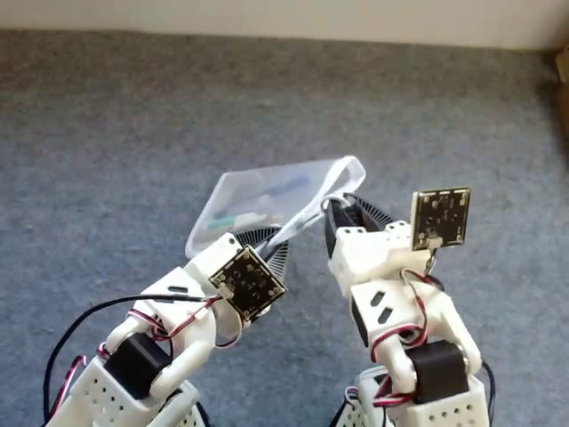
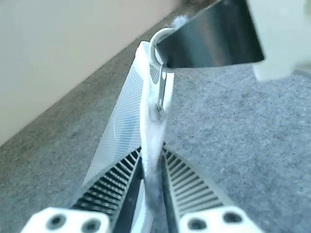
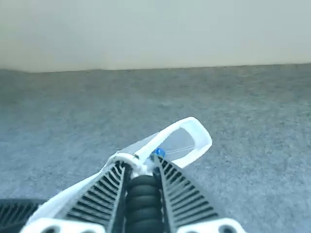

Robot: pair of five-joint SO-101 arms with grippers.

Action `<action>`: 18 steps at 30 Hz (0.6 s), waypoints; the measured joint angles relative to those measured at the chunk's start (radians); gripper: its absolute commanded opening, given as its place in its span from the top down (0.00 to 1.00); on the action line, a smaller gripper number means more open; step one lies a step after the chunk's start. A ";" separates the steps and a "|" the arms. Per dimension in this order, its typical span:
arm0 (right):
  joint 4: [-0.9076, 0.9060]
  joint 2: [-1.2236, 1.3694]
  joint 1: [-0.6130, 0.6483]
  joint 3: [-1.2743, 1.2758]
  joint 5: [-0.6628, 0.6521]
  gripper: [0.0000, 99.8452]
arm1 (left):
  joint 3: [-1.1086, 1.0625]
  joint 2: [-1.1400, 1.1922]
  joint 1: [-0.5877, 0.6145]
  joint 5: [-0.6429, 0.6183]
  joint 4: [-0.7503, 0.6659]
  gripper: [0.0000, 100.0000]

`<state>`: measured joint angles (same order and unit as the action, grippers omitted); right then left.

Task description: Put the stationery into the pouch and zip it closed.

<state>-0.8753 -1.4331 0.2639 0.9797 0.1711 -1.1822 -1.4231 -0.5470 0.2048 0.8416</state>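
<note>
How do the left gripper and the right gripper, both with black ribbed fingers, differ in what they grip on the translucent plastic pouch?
The left gripper clamps the white zip edge of the translucent plastic pouch; the right gripper pinches the metal zip pull. The right gripper holds farther along that edge than the left gripper, near the pouch's looped corner. Both are shut on the same pouch.

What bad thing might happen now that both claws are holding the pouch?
The right claw pinches just the small zipper pull, so it might slip off before the pouch is fully zipped. The left claw grips only the pouch's thin edge; a hard tug might yank it free.
</note>
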 measured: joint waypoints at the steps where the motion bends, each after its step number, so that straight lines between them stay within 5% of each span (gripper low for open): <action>1: 0.026 0.000 -0.011 0.018 0.000 0.99 | 0.008 0.003 0.000 0.000 0.008 1.00; 18: 0.290 -0.002 -0.138 0.189 0.002 0.99 | 0.025 -0.189 0.006 -0.002 0.146 1.00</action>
<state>-0.5854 -1.4346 0.1258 1.1684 0.1726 -1.1577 -1.6118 -0.5409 0.2033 0.9874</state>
